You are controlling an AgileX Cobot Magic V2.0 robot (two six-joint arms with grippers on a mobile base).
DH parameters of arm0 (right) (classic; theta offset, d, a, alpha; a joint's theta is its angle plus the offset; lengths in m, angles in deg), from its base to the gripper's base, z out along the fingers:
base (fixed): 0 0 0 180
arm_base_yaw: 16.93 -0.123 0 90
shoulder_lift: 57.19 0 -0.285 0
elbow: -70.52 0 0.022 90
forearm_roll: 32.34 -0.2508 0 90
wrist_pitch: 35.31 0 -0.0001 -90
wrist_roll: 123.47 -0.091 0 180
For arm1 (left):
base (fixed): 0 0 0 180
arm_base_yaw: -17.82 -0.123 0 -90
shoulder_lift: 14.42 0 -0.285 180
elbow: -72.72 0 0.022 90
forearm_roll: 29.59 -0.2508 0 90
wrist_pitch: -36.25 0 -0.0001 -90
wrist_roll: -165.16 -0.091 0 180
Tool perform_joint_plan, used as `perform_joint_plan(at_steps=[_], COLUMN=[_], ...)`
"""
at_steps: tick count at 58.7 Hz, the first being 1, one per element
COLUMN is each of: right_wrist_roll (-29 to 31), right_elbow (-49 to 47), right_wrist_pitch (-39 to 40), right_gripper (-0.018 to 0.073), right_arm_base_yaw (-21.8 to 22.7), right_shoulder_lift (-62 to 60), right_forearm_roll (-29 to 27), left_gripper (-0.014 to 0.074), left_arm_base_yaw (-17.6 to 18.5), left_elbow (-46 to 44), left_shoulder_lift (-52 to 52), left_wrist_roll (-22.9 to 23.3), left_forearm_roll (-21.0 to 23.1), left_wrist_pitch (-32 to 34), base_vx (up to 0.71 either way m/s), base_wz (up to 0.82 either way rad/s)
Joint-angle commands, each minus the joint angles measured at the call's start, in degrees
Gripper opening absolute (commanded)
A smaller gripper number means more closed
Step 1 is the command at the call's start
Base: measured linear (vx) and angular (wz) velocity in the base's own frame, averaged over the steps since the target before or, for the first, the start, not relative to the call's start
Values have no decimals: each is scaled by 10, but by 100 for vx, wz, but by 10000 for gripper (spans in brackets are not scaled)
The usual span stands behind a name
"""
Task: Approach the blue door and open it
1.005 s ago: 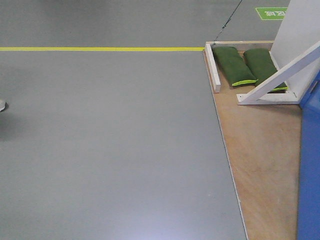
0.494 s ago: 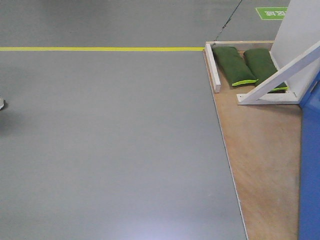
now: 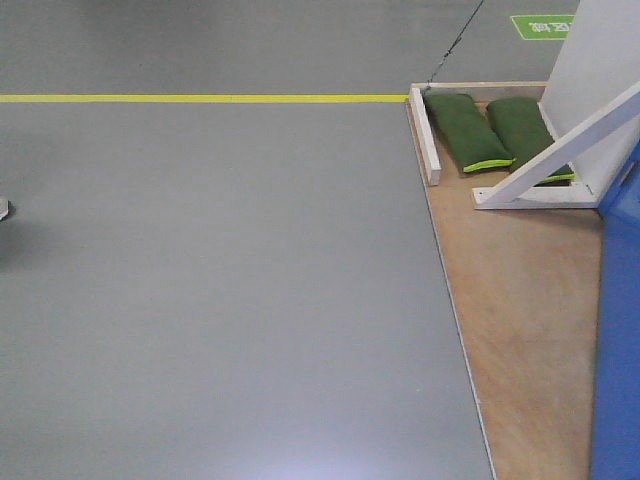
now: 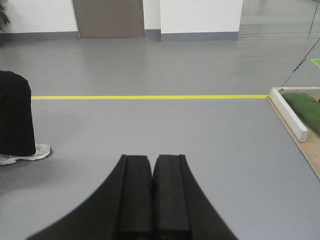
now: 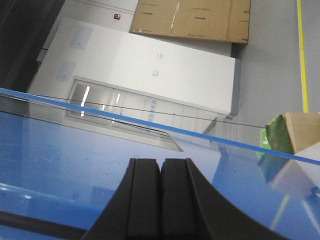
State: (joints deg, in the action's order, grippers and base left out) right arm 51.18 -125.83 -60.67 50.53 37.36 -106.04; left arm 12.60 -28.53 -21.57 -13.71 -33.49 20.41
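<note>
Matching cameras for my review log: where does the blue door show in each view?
Front-facing view: the blue door is a strip along the right edge, beside the wooden platform.
Left wrist view: not in it.
Right wrist view: its glossy panel fills the lower part of the picture.
Shared landmark: the yellow floor line, across the top in front, mid-picture at the left wrist, top right at the right wrist.

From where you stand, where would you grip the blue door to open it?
No handle shows in any view. The blue door offers only a flat glossy face, nothing to pinch. Only its thin edge looks grippable: open the shut right tool and come edge-on.
</note>
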Motion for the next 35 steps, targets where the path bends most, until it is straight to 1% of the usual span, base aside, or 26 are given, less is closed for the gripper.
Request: perform_joint_plan(at_steps=[1,10,21,28,35], right_wrist_roll=[7,7,7,7,7], right_elbow=[-21,-21,-21,-21,-21], right_wrist_pitch=[-37,-49,-135,-187,-217], right_gripper=[8,8,8,8,8], right_arm_base_yaw=[-40,-81,-138,-185,-253], right_shoulder_lift=[-33,-47,-67,-79,-88], right_forearm_roll=[-26,-24,-24,-25,-26], left_gripper=[73,73,73,73,73], left_arm_base_yaw=[1,1,1,1,1], left_elbow=[-16,-16,-16,-16,-16], left_shoulder_lift=[8,8,8,8,8], left_wrist_roll=[4,4,4,4,4], left_forearm_roll=[1,1,1,1,1], left_wrist_pitch=[49,49,49,49,49], base_vx=[0,0,0,0,-1], base_wz=[0,0,0,-2,-3])
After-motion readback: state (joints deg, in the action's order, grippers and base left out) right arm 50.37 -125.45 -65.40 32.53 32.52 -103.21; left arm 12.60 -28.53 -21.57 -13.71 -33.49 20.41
